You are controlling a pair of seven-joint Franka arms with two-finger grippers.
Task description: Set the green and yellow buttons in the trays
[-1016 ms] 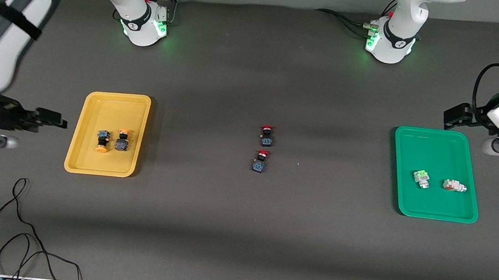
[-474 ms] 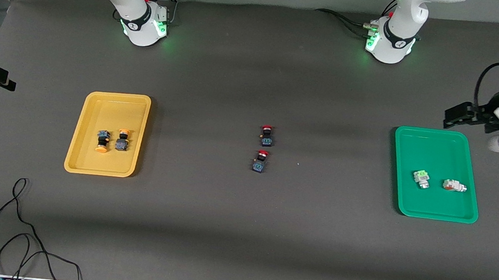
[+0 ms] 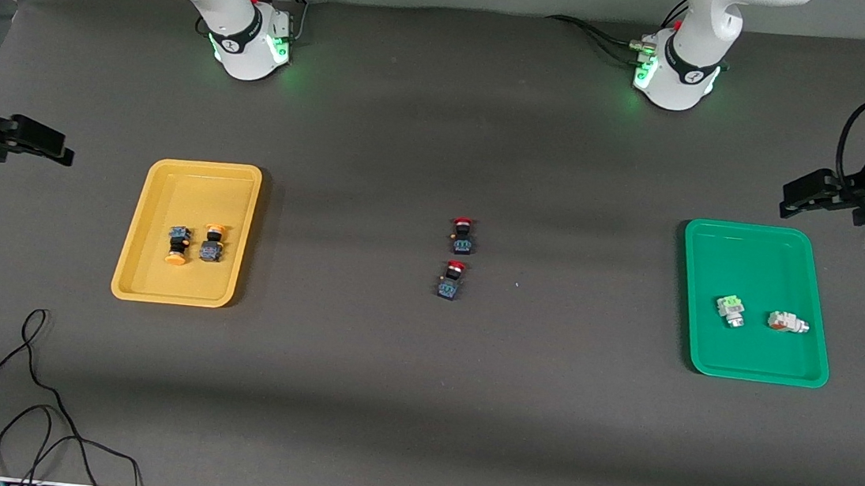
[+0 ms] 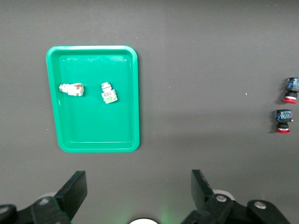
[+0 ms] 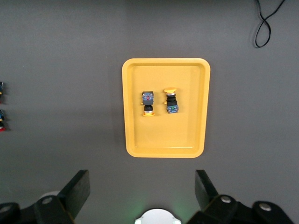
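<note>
Robotics lab: two arm bases [image 3: 249, 43] bolted on dark-matted table [image 3: 417, 400], loose cables [image 3: 29, 395].

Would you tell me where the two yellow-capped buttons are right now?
Both yellow-capped buttons lie side by side in the yellow tray, toward the right arm's end of the table.

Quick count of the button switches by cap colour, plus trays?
Yellow-capped switches: 2, in the yellow tray
Green-and-white switches: 2, in the green tray
Red-capped switches: 2, on the table between the trays
Trays: 2
Total: 8
</note>
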